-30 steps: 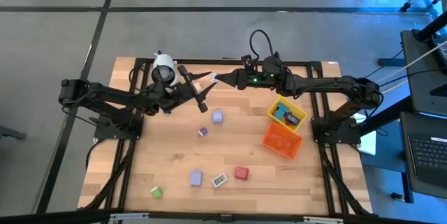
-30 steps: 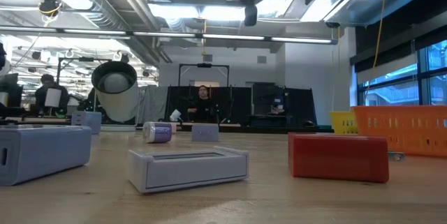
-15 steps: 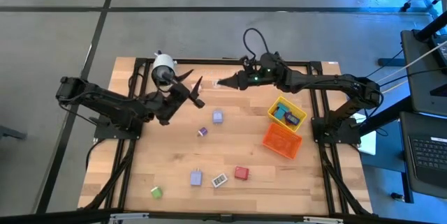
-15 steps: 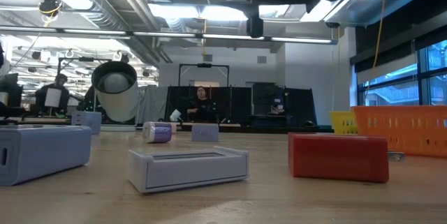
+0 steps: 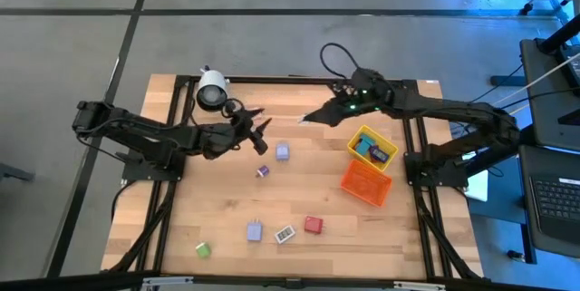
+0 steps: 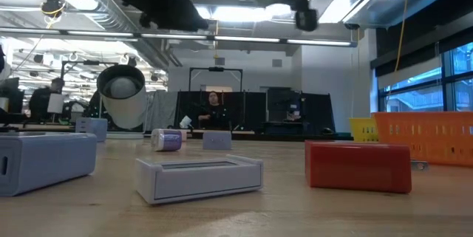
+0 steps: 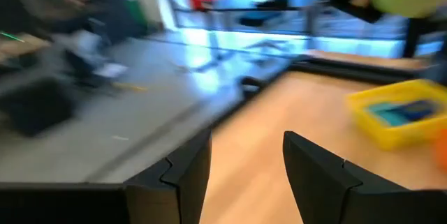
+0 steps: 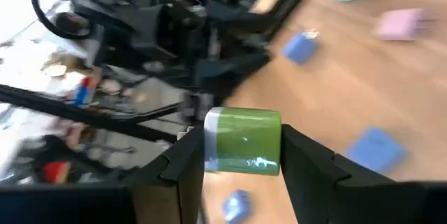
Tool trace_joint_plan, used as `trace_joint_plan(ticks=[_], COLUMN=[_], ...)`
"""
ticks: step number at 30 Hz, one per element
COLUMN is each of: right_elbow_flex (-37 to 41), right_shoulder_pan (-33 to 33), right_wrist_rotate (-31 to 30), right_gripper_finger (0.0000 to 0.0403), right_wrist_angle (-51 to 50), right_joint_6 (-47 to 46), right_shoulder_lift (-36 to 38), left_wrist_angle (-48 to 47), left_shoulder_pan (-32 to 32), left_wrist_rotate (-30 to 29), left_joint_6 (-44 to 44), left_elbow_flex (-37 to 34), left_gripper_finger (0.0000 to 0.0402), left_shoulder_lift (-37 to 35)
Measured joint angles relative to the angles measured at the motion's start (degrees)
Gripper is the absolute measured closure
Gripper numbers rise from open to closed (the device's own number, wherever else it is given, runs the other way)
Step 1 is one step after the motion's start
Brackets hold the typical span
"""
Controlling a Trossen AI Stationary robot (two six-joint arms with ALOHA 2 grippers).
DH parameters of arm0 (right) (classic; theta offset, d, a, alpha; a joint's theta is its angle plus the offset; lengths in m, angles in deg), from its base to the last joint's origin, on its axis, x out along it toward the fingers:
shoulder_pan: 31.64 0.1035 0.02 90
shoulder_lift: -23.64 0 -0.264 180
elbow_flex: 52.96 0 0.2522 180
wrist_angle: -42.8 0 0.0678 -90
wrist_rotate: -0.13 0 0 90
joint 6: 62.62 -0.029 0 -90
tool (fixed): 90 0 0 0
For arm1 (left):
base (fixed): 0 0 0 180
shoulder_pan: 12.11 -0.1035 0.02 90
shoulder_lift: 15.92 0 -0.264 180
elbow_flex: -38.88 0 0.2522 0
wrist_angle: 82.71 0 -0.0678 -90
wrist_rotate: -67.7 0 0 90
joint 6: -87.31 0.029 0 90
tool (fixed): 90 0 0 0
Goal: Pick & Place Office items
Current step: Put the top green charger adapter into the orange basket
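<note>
My right gripper (image 5: 308, 119) hangs above the far middle of the table, shut on a small green piece with a pale band (image 8: 242, 142). My left gripper (image 5: 257, 130) is open and empty a little to its left, also in the air (image 7: 244, 158). Several small pieces lie flat on the wood. These include a lavender block (image 5: 282, 151), a tiny purple piece (image 5: 263, 171), a lavender piece (image 5: 256, 230), a white piece (image 5: 285, 234), a red block (image 5: 313, 225) and a green block (image 5: 202, 249). My right gripper pinches the green piece between its two fingers, one finger (image 8: 188, 155) on each of two opposite sides (image 8: 213, 140). The fingers come roughly level from the table's right, pointing left. The piece is lifted clear of the table.
A yellow bin (image 5: 391, 150) with blue and teal things inside and an orange bin (image 5: 366, 182) stand at the right side. A white cylinder with a dark face (image 5: 212, 90) stands at the far left. People show in the room beyond the table.
The two grippers met above the far middle of the table around a pale piece, then parted. My right gripper drew back to the right and nearer, carrying the piece. My left gripper sank lower and turned, open.
</note>
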State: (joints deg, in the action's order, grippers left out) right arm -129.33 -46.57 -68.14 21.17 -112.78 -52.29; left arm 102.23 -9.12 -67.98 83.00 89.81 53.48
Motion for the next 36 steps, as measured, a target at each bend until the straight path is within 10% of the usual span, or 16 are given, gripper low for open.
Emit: trace_joint_plan(ticks=[16,36], right_elbow_flex=[0.02,20.05], right_shoulder_pan=[13.38,27.16], right_wrist_rotate=[-15.83,-20.77], right_gripper_finger=[0.024,0.0239], right_wrist_angle=[-52.72,-42.89], right_joint_6=[0.06,-14.13], right_shoulder_lift=[13.85,13.39], left_wrist_angle=[0.37,0.66], left_shoulder_pan=[-4.55,-4.47], left_wrist_rotate=[0.25,18.19], left_joint_6=[-20.25,-39.62], left_elbow_flex=[-0.02,-0.04], left_gripper_finger=[0.0229,0.0229], left_shoulder_lift=[0.04,0.04])
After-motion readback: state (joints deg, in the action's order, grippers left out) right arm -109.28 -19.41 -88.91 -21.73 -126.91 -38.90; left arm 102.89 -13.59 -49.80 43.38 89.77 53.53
